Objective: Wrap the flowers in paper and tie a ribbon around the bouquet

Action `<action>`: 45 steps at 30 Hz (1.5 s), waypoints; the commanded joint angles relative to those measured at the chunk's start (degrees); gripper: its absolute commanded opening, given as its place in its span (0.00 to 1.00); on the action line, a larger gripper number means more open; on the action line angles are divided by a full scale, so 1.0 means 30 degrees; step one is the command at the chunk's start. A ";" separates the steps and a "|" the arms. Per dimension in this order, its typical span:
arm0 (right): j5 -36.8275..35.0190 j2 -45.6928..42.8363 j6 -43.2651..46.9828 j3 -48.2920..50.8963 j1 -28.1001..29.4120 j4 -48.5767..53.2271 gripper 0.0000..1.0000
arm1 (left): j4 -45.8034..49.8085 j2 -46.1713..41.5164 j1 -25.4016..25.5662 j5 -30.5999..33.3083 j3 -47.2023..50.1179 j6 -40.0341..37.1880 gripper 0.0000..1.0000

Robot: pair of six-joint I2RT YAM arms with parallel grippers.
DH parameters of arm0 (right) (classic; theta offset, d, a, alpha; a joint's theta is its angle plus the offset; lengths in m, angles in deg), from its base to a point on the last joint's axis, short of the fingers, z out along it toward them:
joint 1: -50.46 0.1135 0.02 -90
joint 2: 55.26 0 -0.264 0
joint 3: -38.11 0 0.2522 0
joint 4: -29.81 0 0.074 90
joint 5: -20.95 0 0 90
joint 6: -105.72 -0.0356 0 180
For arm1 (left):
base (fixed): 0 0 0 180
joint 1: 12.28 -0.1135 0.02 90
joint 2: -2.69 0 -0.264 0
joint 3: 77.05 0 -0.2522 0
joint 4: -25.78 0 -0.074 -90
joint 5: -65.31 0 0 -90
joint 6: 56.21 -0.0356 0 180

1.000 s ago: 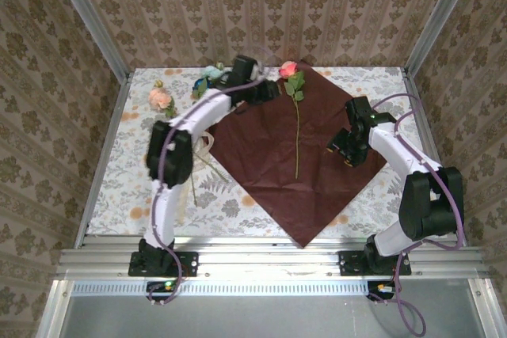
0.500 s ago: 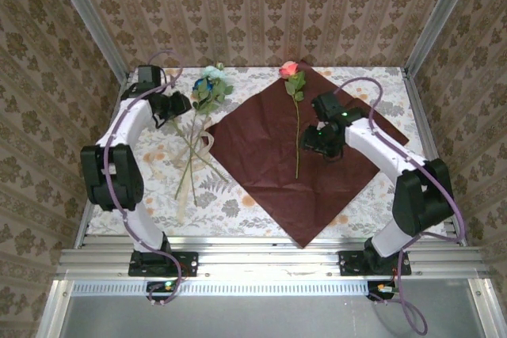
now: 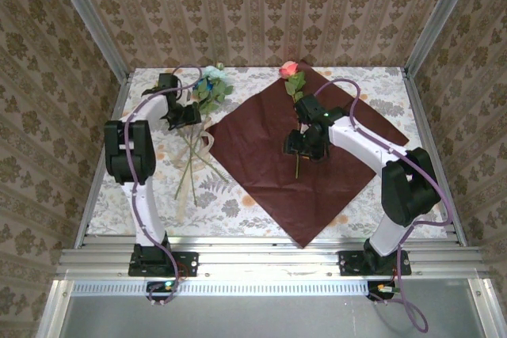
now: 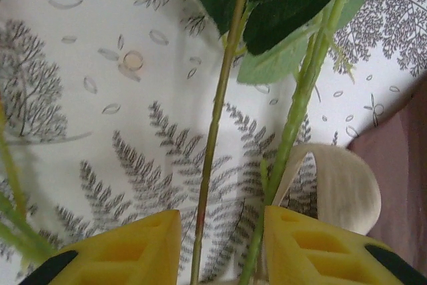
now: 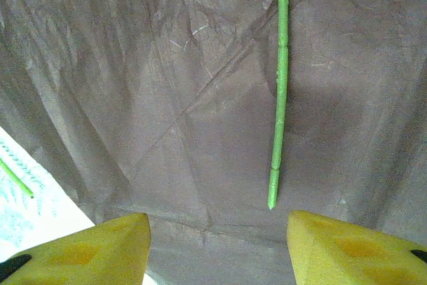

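two arms are working on separate stems. the left arm (image 3: 127, 152) reaches to the far-left part of the worktop (image 3: 230, 207), where the flowers (image 3: 211, 85) lie off the paper (image 3: 269, 172), blooms toward the far edge and long stems slanting back toward the near-left corner. the left jaws are spread and straddle those stems: in the left wrist view a thin stem (image 4: 213, 131) runs up the middle of the gap and a thicker stem (image 4: 300, 105) passes close by one pad, neither pinched. the long axis runs straight away from the jaws, so closing would likely catch both. the ribbon (image 4: 343, 185) loops just beside them, near enough to get caught too. the paper lies maroon face up as a diamond across the middle, with a pink rose (image 3: 290, 69) at its far corner and the rose stem (image 5: 279, 98) running toward the near edge. the right arm (image 3: 360, 138) is the nearer one there; the right jaws, spread and empty, hover with the stem's cut end just ahead of them.
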 commanded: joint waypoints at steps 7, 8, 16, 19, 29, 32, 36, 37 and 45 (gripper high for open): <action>0.0356 0.0231 -0.0104 -0.0640 0.0108 0.0197 0.57 | 0.0725 0.1654 0.0627 0.2218 -0.1315 -0.0799 0.28; 0.0356 0.0198 -0.0093 -0.0670 0.0108 0.0219 0.57 | 0.0581 0.1534 0.0648 0.2437 -0.1154 -0.0857 0.24; 0.0385 0.0272 -0.0114 -0.0768 0.0108 0.0261 0.56 | -0.0345 -0.0298 0.0792 0.3379 0.0126 -0.1350 0.00; 0.0294 0.0277 -0.0089 -0.0927 0.0108 0.0441 0.56 | 0.0150 -0.1590 0.0981 0.4203 0.0170 -0.1338 0.00; -0.1211 -0.3078 -0.0943 0.1069 -0.2830 -0.0673 0.57 | -0.1822 -0.5715 0.3771 -0.2411 -0.0253 0.4938 0.00; -0.0484 -0.3643 -0.1303 0.1825 -0.4596 -0.1010 0.58 | -0.6331 -0.4441 0.5944 -0.4583 -0.0271 0.7813 0.00; -0.0087 -0.3928 -0.1206 0.1817 -0.5969 -0.0601 0.57 | -1.1220 -0.0906 0.8163 -0.6071 -0.2379 1.0533 0.00; -0.0062 -0.4115 -0.1178 0.1878 -0.6162 -0.0594 0.57 | -1.2208 -0.0007 0.8493 -0.6434 -0.3081 1.1080 0.00; 0.0347 -0.5698 -0.1145 0.3106 -0.6949 -0.0271 0.57 | -1.2455 0.8540 1.0227 -0.8168 -1.1929 1.3355 0.00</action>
